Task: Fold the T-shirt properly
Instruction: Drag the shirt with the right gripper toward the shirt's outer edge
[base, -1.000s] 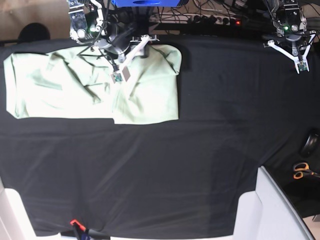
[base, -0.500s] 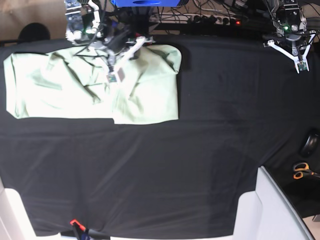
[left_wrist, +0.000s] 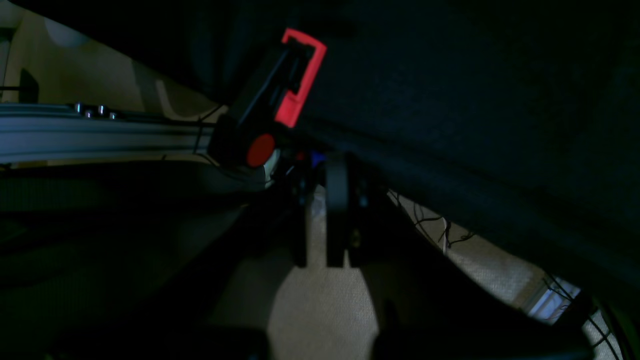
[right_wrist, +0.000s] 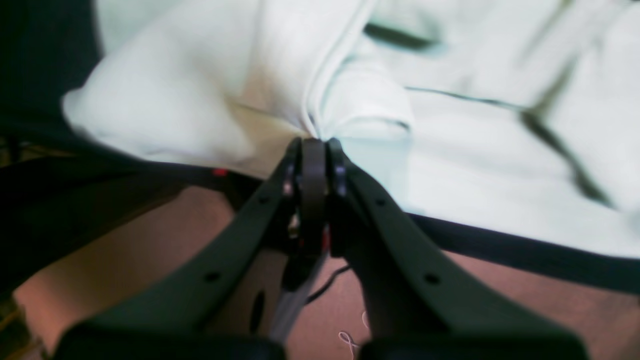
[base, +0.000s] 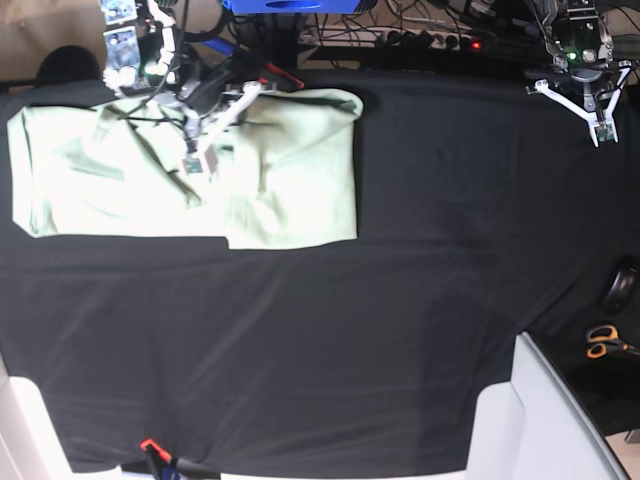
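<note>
The T-shirt (base: 290, 170), pale mint green, lies flat on the black table cloth (base: 400, 330) at the back left. One folded panel overlaps on its right side. My right gripper (base: 205, 112) is over the shirt's back edge. In the right wrist view the right gripper (right_wrist: 315, 145) is shut on a bunched fold of the T-shirt (right_wrist: 475, 165) close to the table's edge. My left gripper (base: 592, 100) hovers at the back right corner, far from the shirt. The left wrist view shows the left gripper (left_wrist: 335, 172) shut with nothing in it.
Orange-handled scissors (base: 603, 342) and a black round object (base: 620, 288) lie at the right edge. White panels (base: 540, 420) stand at the front right. A red clamp (left_wrist: 300, 75) grips the table edge. Cables and a power strip (base: 430, 40) run behind the table.
My right arm has slid left along the shirt's back edge, and its jaws have closed on a fold of the cloth. The left arm has not moved.
</note>
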